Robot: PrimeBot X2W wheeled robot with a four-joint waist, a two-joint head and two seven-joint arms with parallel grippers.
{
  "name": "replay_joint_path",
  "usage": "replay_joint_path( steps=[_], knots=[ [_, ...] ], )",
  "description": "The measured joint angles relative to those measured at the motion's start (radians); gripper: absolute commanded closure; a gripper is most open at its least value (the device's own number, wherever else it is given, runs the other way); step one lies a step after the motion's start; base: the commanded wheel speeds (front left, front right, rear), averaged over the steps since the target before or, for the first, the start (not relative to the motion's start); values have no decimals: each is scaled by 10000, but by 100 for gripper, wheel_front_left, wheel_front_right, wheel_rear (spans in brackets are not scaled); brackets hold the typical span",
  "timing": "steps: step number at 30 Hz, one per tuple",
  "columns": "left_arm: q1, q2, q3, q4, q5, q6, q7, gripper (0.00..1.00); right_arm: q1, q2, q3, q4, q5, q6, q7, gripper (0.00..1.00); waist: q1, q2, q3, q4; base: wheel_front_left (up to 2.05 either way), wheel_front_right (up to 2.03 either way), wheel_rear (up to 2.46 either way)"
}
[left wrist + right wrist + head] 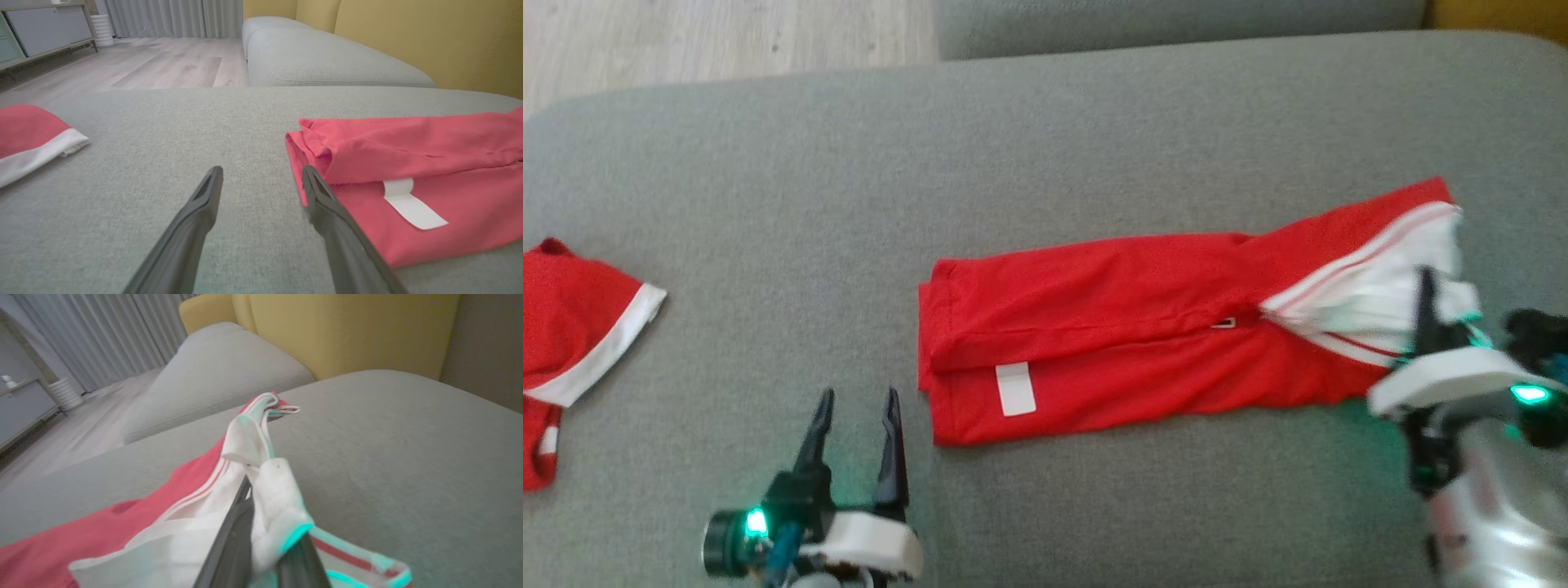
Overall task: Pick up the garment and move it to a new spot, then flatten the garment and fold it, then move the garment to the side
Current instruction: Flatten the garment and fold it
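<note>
A: Located the red garment [1143, 327]?
B: Lying lengthwise on the grey sofa cushion [1045, 122], right of the cushion's centre, white waistband toward the cushion's right edge.
A: Checked the right end effector [1426, 282]?
B: Clenched on the waistband, bunching it up off the cushion.
A: And the left end effector [859, 396]?
B: Released, fingers spread over bare cushion, left of its centre on the near side. Also spotted another red-and-white piece [572, 327] at the cushion's left edge.

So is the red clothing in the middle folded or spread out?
Folded. The red garment lies as a long strip on the grey cushion, one layer lapped over another. The right hand pinches its white end.
</note>
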Motion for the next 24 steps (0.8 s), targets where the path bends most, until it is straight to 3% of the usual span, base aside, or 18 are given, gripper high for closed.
replay_joint_path(
  steps=[5, 10, 15, 18, 24],
  knots=[
    [427, 0, -69, 169, -2, -157, 0, 0, 250, 512, 1896, -1294, 539, 0, 0, 100, 0, 0, -390, -138, 0, 0, 0],
    [497, 4, -500, 382, 4, -453, 0, 0, 584, 690, 3937, -1649, 1582, 0, 0, 100, 0, 0, -563, 254, 0, 0, 0],
    [491, 4, -859, 424, 4, -550, 0, 0, 570, 698, 5335, -1636, 2355, 0, 0, 100, 0, 0, -602, 1095, 0, 0, 0],
    [491, 31, -1143, 602, 0, -779, 0, 0, 469, 700, 5672, -1582, 2685, 0, 0, 100, -1, 0, -612, 1727, 0, 0, 0],
    [506, 35, -1407, 744, -42, -792, 0, 0, 250, 700, 6383, -1235, 3524, 0, 0, 100, 0, 0, -629, 3020, 0, 0, 0]
  ],
)
